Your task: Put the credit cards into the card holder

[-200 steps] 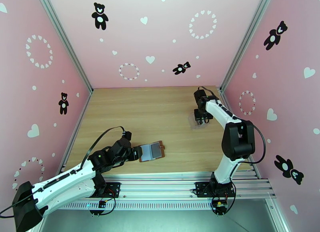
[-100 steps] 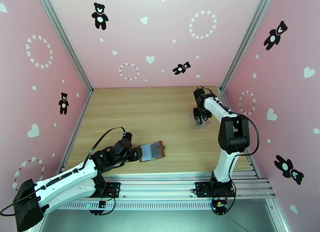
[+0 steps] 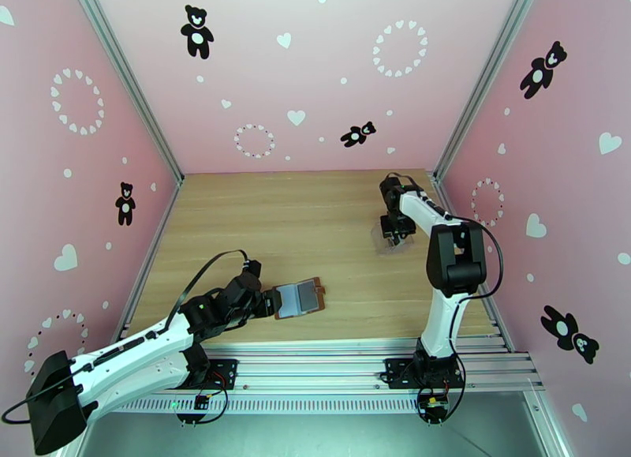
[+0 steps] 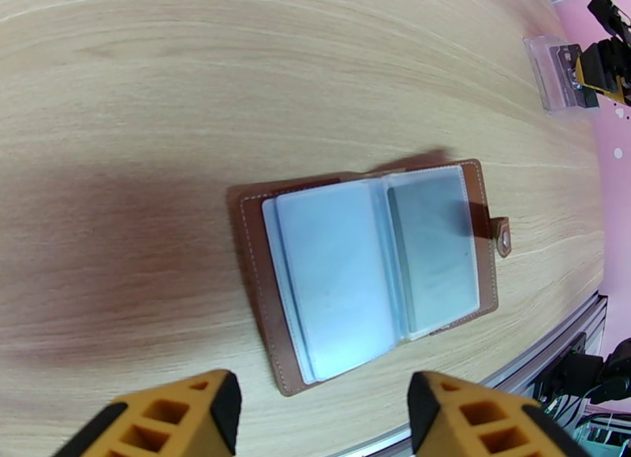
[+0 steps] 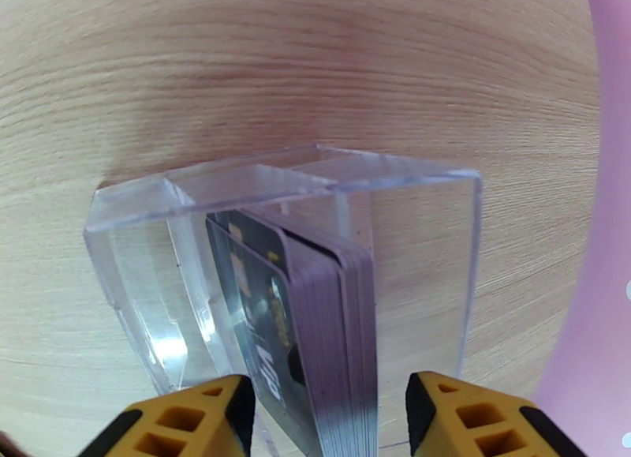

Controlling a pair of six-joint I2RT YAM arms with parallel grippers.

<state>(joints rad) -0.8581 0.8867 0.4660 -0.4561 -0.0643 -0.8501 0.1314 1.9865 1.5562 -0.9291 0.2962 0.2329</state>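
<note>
Looking down, I see the holder point(image 3: 300, 297) lying open near the near edge of the table point(image 3: 300, 214), left of middle, pockets up. My left gripper point(image 4: 319, 395) sits just beside its left side, jaws apart with nothing between them. Towards the right edge, the cards point(image 5: 315, 324) stand stacked in the clear box point(image 5: 134, 277); my right gripper point(image 5: 327, 407) straddles them, jaws parted, a gap showing on one side

Brown card holder point(image 4: 371, 265), dark credit cards point(image 5: 315, 324)
</note>
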